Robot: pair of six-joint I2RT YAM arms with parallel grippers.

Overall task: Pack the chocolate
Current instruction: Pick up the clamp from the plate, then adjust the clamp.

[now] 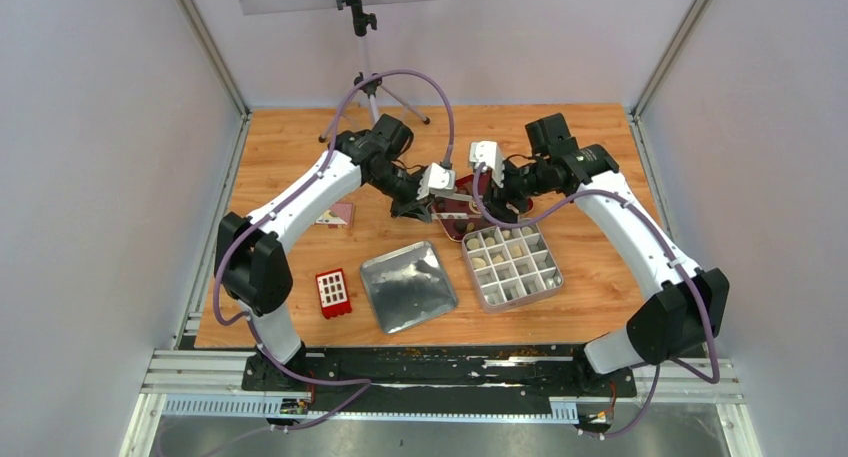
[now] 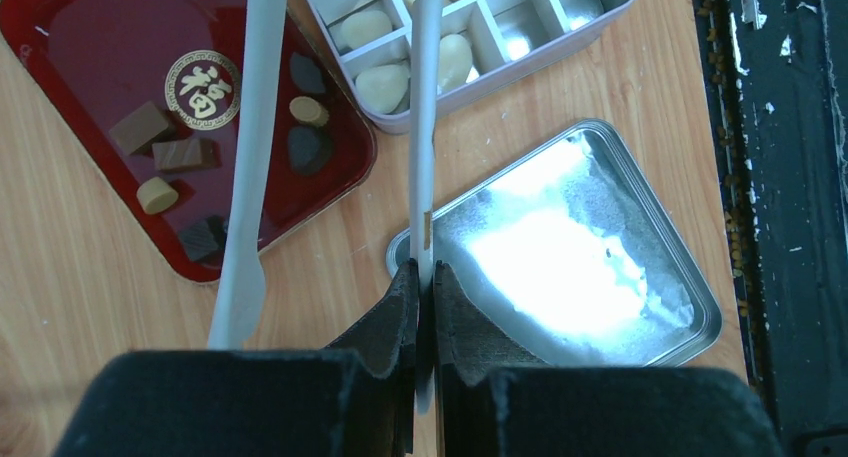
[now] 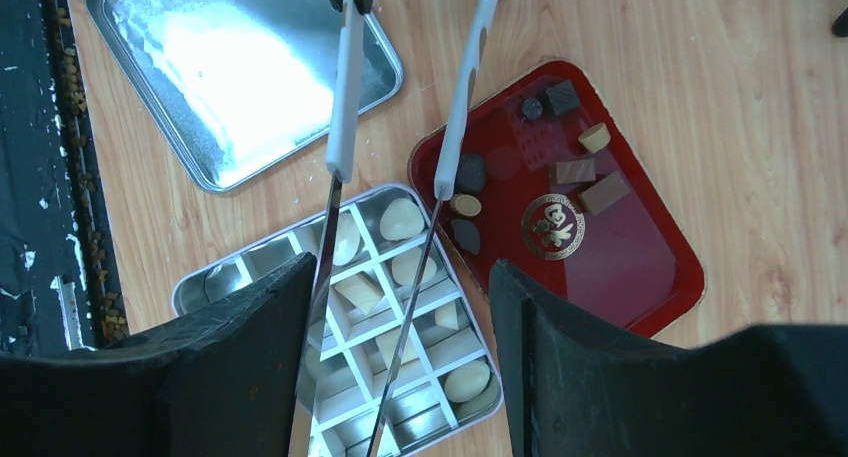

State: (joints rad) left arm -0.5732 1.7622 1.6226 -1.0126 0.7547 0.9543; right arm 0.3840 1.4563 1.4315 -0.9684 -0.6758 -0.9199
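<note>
Chocolate is split two ways: cream-white rounded pieces sit in the gridded metal tin, while brown and dark bits lie loose in the glossy red tray just beside it. Two oblong brown blocks lie at an angle to each other. The left pincer is clamped on one arm of the long white tongs, whose tips are by that pincer. The right pincer hangs above, jaws apart. A shiny flat lid sits near the tin, and there's bare desk at far left.

Only one legible mark from my wrist views: a gold round seal bearing the character 福, printed on the red tray floor.
</note>
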